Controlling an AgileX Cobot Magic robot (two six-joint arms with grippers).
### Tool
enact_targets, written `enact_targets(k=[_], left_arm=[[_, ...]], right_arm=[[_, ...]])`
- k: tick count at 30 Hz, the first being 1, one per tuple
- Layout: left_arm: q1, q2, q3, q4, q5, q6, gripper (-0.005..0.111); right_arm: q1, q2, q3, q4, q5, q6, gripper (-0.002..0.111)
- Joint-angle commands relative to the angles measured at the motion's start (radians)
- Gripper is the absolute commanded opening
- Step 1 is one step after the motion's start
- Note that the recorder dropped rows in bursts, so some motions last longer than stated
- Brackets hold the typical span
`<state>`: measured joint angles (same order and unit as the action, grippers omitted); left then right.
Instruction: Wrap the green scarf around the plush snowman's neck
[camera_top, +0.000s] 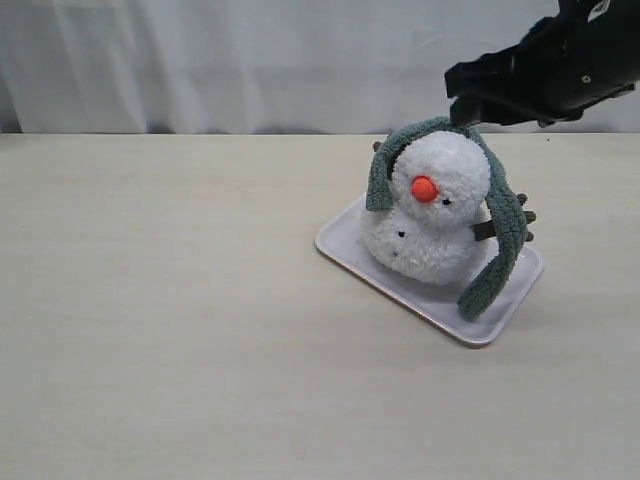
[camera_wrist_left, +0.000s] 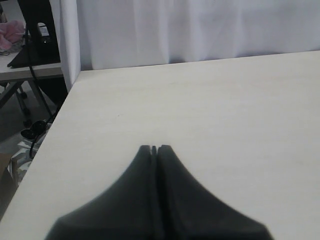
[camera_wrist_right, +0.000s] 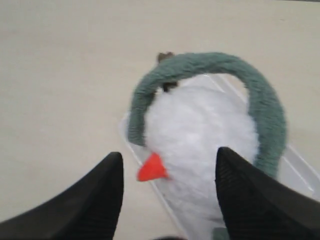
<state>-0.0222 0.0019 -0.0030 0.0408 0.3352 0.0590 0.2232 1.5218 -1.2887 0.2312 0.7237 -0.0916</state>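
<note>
green scarf (camera_top: 508, 222) draped over plush snowman (camera_top: 445, 185), which sits on white tray (camera_top: 343, 243)

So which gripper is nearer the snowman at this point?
Right. The right gripper hangs open close above the snowman, by its head; the left gripper, shut, is off over the table, with no snowman in its view.

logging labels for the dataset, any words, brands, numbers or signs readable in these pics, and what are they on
None: no readable text in any view.
The plush snowman, green scarf, white tray and table carry no lettering.
A pale patch on the right arm, at the top of the exterior view, is too small to tell whether it is text.
</note>
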Motion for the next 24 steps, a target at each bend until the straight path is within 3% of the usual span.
enact_targets(k=[1, 7, 9, 12, 24], left_arm=[[0.004, -0.002, 0.003, 0.0, -0.013, 0.004, 0.0], [0.004, -0.002, 0.003, 0.0, -0.013, 0.004, 0.0], [0.004, -0.002, 0.003, 0.0, -0.013, 0.004, 0.0], [0.004, -0.002, 0.003, 0.0, -0.013, 0.004, 0.0], [0.004, -0.002, 0.003, 0.0, -0.013, 0.004, 0.0]], right_arm=[[0.121, 0.006, -0.004, 0.103, -0.037, -0.098, 0.053], [0.283, 0.118, -0.034, -0.22, -0.195, 0.232, 0.053], [0.303, 0.181, -0.074, -0.372, -0.155, 0.367, 0.053], [0.351, 0.321, -0.179, -0.713, 0.053, 0.669, 0.053], [0.368, 0.52, -0.324, -0.811, 0.135, 0.848, 0.053]])
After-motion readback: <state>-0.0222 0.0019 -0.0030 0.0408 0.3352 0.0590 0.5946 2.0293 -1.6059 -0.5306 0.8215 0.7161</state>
